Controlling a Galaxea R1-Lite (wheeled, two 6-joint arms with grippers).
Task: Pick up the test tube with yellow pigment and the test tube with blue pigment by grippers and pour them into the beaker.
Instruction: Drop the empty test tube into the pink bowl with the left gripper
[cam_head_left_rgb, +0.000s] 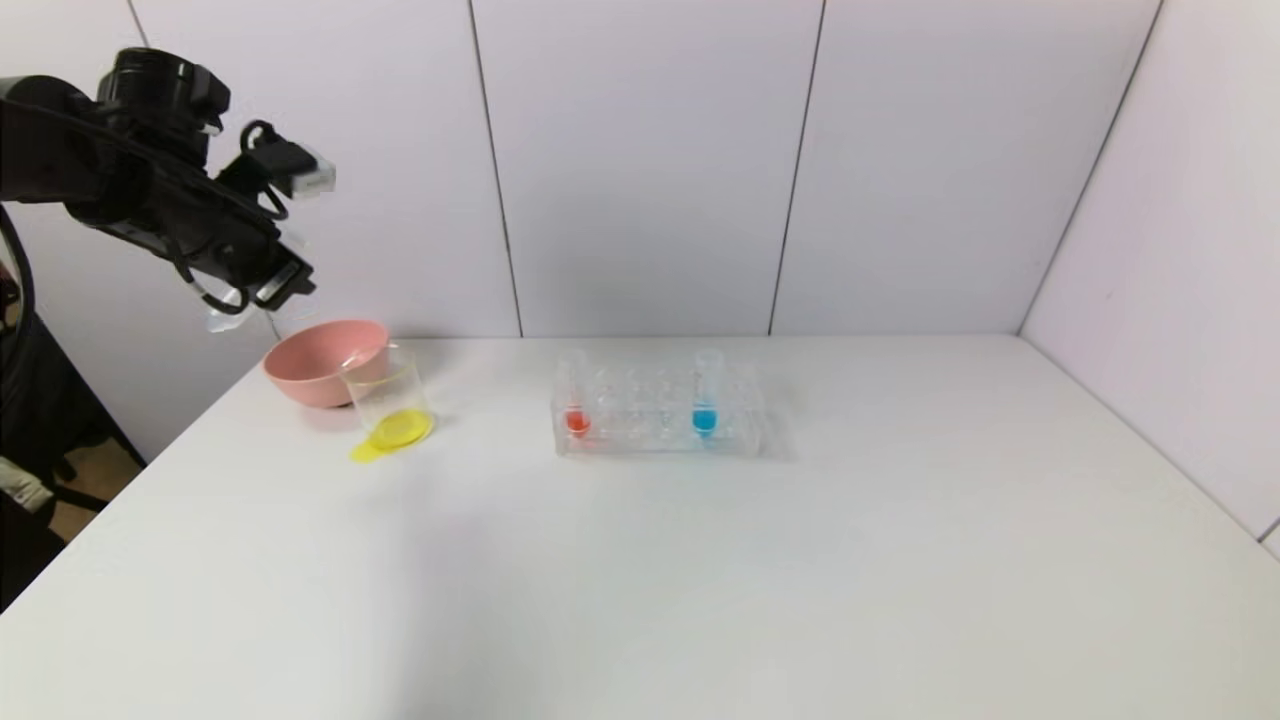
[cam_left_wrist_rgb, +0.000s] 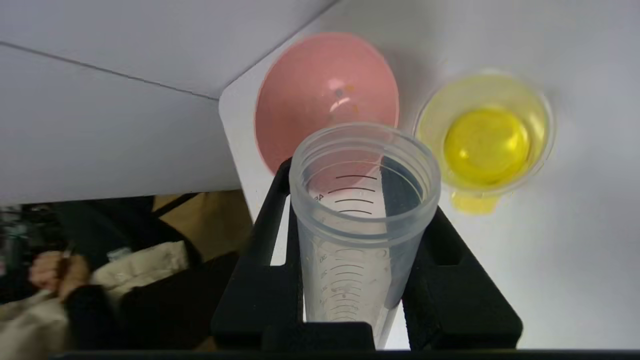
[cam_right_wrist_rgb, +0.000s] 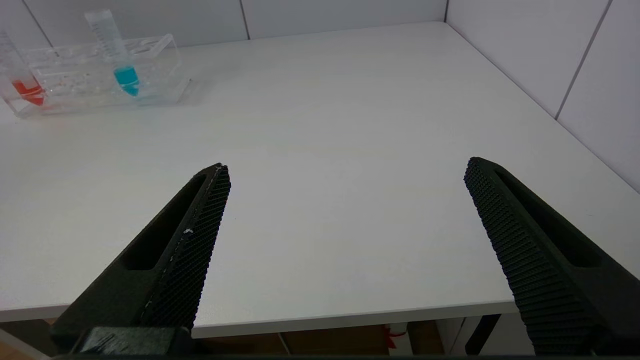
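Observation:
My left gripper (cam_head_left_rgb: 262, 283) hangs high at the far left, above and to the left of the pink bowl. In the left wrist view it (cam_left_wrist_rgb: 361, 200) is shut on a clear graduated test tube (cam_left_wrist_rgb: 362, 220) that looks empty, its open mouth pointing up toward the camera. No yellow liquid shows in the tube. The beaker (cam_head_left_rgb: 388, 398) (cam_left_wrist_rgb: 485, 140) stands by the bowl and holds yellow liquid. The test tube with blue pigment (cam_head_left_rgb: 705, 392) (cam_right_wrist_rgb: 122, 60) stands upright in the clear rack (cam_head_left_rgb: 655, 412). My right gripper (cam_right_wrist_rgb: 345, 167) is open and empty over the table's front edge.
The pink bowl (cam_head_left_rgb: 320, 362) (cam_left_wrist_rgb: 325, 90) stands close to the beaker's far-left side. A small yellow puddle (cam_head_left_rgb: 368, 452) (cam_left_wrist_rgb: 475, 204) lies on the table by the beaker's base. A red-liquid tube (cam_head_left_rgb: 576, 398) (cam_right_wrist_rgb: 22, 82) stands at the rack's left end. White walls close the back and right.

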